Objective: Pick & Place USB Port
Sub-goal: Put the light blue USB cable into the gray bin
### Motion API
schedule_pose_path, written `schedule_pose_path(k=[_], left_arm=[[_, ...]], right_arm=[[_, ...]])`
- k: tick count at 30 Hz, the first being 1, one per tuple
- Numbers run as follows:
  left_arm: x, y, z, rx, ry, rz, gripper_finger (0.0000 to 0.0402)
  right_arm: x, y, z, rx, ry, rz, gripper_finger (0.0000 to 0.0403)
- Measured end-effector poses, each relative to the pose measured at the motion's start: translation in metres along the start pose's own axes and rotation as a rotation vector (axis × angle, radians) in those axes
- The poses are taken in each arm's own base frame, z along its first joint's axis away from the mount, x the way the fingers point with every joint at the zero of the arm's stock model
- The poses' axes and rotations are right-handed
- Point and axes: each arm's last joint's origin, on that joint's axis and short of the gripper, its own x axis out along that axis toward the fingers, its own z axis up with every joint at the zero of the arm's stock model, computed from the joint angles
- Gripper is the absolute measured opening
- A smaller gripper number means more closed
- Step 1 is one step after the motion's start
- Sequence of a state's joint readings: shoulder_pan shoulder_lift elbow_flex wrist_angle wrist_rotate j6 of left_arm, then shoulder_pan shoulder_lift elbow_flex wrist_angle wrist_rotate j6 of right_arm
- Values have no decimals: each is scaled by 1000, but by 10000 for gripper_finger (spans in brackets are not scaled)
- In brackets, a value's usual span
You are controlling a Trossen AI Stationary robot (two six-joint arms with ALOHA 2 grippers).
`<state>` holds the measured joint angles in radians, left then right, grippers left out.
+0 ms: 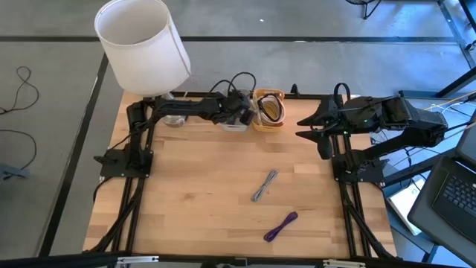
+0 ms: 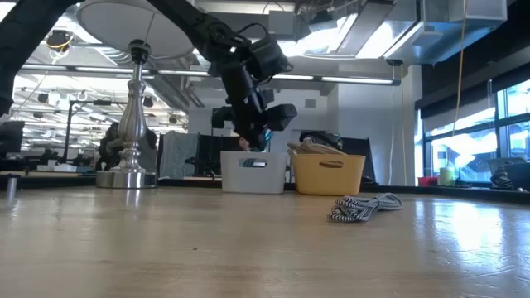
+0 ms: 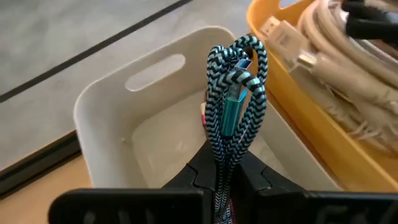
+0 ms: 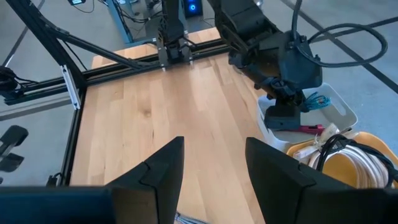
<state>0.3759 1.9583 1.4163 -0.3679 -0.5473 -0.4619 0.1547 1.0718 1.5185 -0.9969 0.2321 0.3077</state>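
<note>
Pinched right in front of the left wrist cam, the teal braided USB cable (image 3: 235, 112) sits folded into a loop between the left gripper's (image 3: 225, 177) fingers, metal plug showing w/ the loop standing up above the white bin (image 3: 112, 124), so it's held over that bin, not yet inside. Judging by the braid, it's light, soft and floppy; a grip on the bundled middle, as now, looks safer than on the plug, since loose ends may sag or snag the rim. Yellow bin (image 1: 269, 110) full of pale cables stands touching the white one, so a drop needs to stay clear of that side. Two more cables lie on the desk (image 1: 193, 186): a grey one (image 1: 264, 185) mid-desk and a purple one (image 1: 280, 226) nearer the front edge, w/ plenty of open wood around both. Right gripper (image 4: 211, 168) waits w/ fingers partly open, at the desk's right side. A lamp (image 1: 141, 45) stands at the back-left corner, near the left arm.
</note>
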Motion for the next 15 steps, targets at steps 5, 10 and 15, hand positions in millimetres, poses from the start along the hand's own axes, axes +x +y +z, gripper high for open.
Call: schedule_pose_path(k=[5,10,15], left_arm=[[3,5,1,-22,8,17,12],[5,12,-1,-50,57,30,12],[5,11,-1,-48,59,25,12]], right_arm=[[0,0,0,0,2,-1,174],[0,0,0,2,3,0,174],[0,0,0,2,3,-1,174]])
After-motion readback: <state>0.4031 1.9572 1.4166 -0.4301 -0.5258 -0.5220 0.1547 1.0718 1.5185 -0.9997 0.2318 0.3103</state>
